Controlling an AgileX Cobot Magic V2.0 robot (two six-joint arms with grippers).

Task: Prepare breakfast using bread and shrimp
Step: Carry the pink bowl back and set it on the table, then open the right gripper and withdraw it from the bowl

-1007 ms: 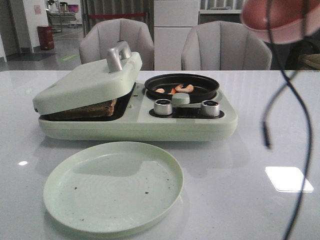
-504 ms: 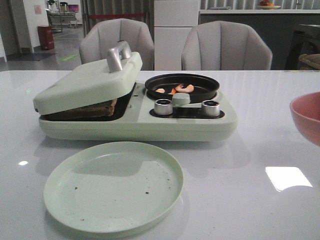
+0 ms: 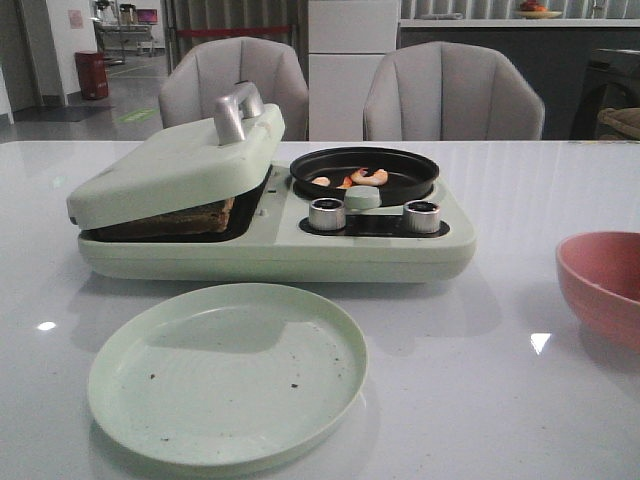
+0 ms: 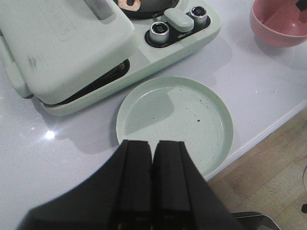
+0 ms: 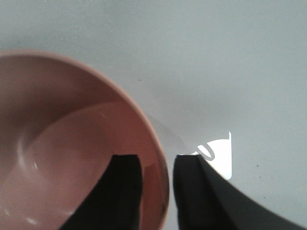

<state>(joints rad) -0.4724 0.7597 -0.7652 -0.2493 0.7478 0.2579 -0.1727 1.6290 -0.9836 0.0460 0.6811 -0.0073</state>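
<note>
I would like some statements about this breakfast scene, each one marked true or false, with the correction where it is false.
1. The shrimp lie in the black round pan. True.
2. The green plate holds a slice of bread. False: it holds only a few dark crumbs; the bread sits under the tilted lid of the appliance.
3. The right gripper has one finger on each side of the pink bowl's rim. True.
4. The left gripper is wide open. False: its fingers are closed together and hold nothing.
5. The pink bowl stands on the green plate. False: it is on the table, to the right of the plate.
</note>
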